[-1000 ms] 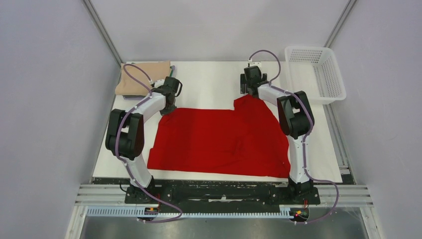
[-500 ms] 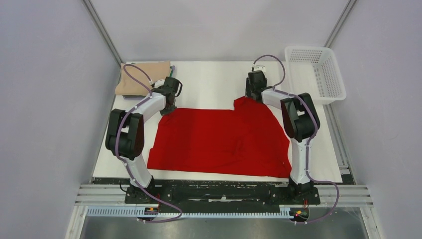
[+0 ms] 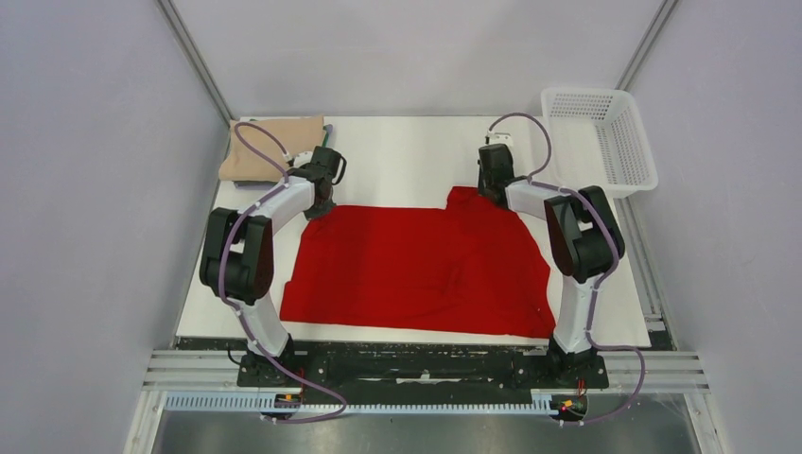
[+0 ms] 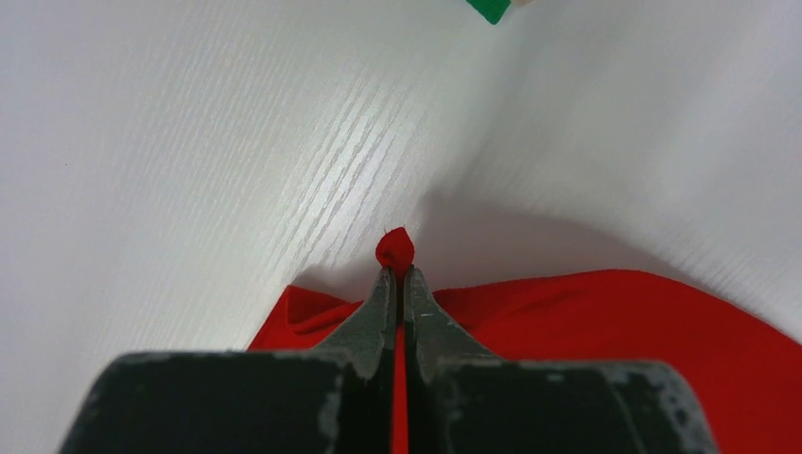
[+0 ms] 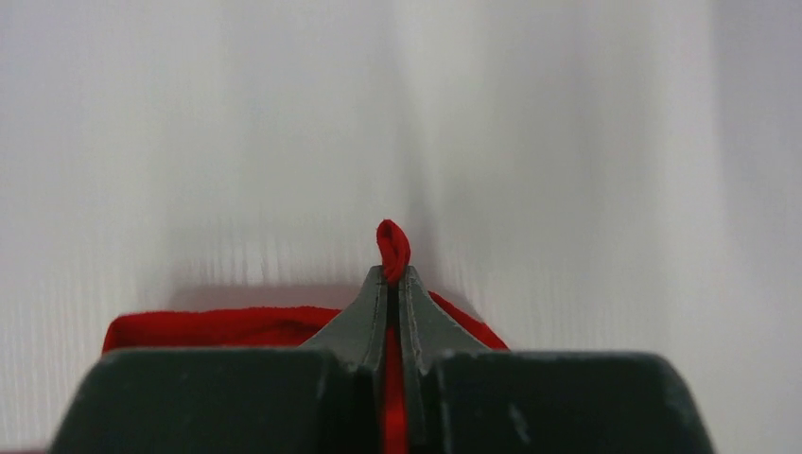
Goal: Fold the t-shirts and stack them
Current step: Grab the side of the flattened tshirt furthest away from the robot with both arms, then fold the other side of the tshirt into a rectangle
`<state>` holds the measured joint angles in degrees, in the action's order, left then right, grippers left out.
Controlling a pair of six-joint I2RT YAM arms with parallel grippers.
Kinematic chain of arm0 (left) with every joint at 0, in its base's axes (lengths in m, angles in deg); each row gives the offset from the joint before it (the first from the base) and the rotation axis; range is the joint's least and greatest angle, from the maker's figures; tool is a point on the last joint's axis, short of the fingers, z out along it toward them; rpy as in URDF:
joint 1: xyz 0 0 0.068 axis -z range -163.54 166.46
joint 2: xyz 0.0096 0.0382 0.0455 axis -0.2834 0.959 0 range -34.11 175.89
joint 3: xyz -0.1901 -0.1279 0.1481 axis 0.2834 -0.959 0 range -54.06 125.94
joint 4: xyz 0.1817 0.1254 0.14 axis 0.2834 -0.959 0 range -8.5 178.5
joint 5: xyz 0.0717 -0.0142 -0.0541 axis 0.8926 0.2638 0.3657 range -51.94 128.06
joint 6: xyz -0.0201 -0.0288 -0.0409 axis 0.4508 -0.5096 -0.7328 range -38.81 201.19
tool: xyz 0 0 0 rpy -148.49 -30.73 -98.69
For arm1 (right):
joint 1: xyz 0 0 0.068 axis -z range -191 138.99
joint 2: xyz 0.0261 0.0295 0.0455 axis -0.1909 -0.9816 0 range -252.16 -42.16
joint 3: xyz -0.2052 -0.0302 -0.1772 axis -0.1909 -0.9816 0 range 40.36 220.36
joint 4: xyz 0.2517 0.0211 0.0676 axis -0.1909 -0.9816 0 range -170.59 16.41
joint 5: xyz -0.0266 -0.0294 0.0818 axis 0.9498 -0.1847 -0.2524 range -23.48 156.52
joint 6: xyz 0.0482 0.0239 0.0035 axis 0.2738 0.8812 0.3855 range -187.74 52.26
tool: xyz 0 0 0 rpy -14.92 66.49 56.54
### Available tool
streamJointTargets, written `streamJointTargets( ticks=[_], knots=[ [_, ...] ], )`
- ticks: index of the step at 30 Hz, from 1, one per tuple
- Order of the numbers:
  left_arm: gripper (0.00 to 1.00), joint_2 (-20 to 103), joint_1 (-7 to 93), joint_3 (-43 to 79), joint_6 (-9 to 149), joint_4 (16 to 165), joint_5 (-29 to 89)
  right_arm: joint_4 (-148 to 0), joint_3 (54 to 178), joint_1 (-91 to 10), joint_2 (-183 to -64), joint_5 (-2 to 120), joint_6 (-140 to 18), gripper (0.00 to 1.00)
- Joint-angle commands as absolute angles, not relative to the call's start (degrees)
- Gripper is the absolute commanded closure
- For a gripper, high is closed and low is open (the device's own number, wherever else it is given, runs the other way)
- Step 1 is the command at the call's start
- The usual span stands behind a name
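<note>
On the middle of the white tabletop [image 3: 407, 151], the red t-shirt [image 3: 416, 270] lies spread nearly flat, its long axis running left to right, parallel to the near edge. Which end holds the neck I cannot tell. Its far-right corner juts toward the far edge, and there the right tool [image 5: 392, 274] is clenched on a small pinch of red cloth that pokes out past its tips. At the far-left corner the left tool [image 4: 397, 274] is likewise clamped on a nub of the same cloth. A folded beige t-shirt [image 3: 270, 147] sits in the tabletop's far-left corner. A white mesh basket [image 3: 601, 137] stands at the far right.
</note>
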<state>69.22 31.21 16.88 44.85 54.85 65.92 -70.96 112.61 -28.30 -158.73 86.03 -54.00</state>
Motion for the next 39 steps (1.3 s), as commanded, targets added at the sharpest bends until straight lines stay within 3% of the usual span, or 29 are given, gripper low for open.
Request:
streamJointTargets(
  ticks=[1,16,28,39],
  knots=[
    [0.98,64.3,32.0,15.7,46.1,56.0,65.6,-66.6,106.3,-28.4,-147.4,86.3,-56.0,1.0],
    [0.98,51.1,35.2,4.5,44.0,55.7,69.4,-71.1,76.8,-31.5,-110.8,83.0,-51.9,1.0],
    [0.98,37.4,35.4,-5.1,40.1,55.1,71.0,-90.5,72.4,-32.7,-89.7,77.2,-52.2,1.0],
    [0.98,33.5,35.4,-11.0,37.4,55.4,69.9,-106.9,73.5,-33.6,-83.1,72.5,-48.8,0.98]
  ],
)
